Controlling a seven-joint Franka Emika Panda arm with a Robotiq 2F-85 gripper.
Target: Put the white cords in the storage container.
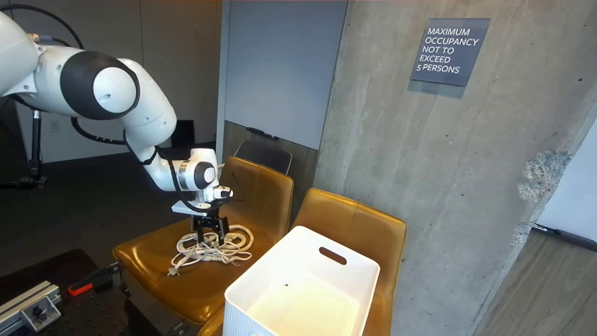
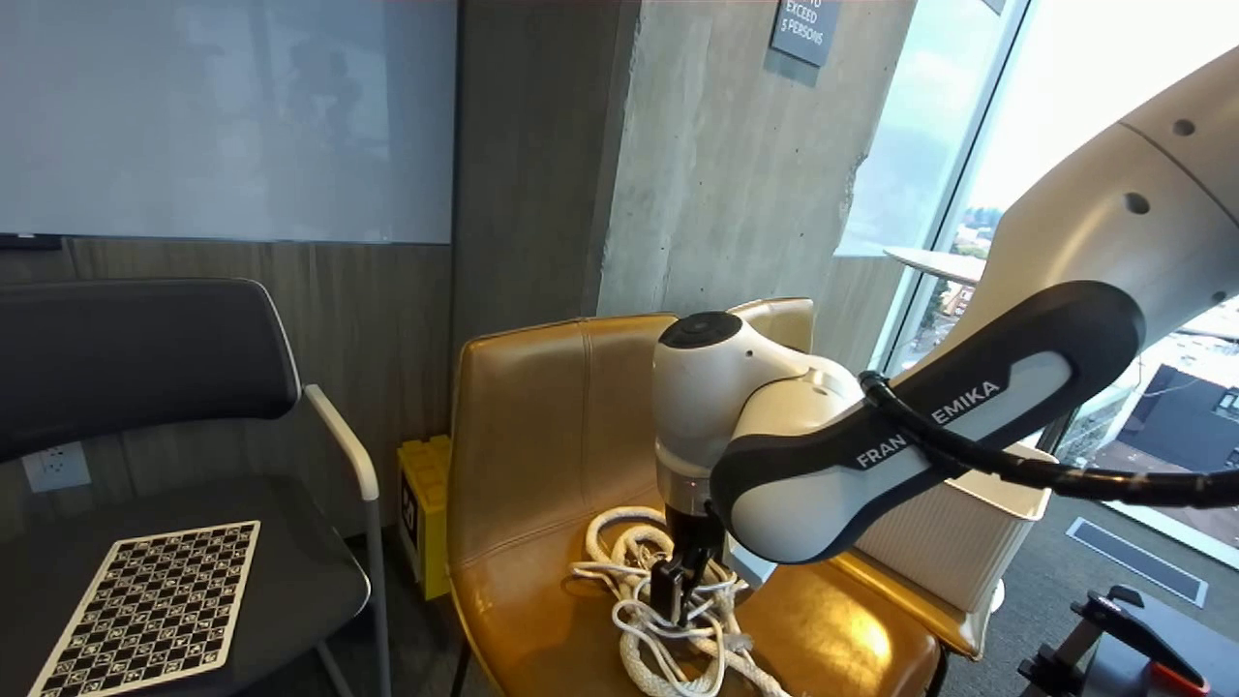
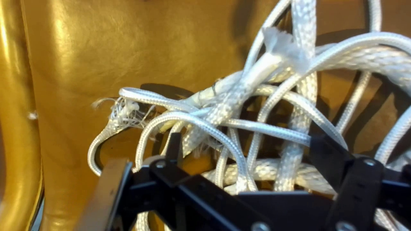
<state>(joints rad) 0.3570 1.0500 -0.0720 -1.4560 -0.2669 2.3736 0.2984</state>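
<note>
i have the gripper (image 3: 250,147) pointing down into the white cords (image 1: 214,254), which lie in a loose tangle on the seat of a tan chair (image 1: 151,263), low and left of centre in an exterior view. the jaws stand wide apart; in the wrist view, thin loops and a thick braid cross the gap between them, and nothing looks pinched. i'd say that straddle is deliberate: a heap this loose wants several strands caught at once, or only one loop lifts. the storage container (image 1: 303,270), bottom centre of that frame, rests on a neighbouring chair (image 1: 354,214) with its mouth up, presumably so the load can swing across and drop straight in. i judge this the grasp step; closing should come next, and trailing ends may hang over the side.
</note>
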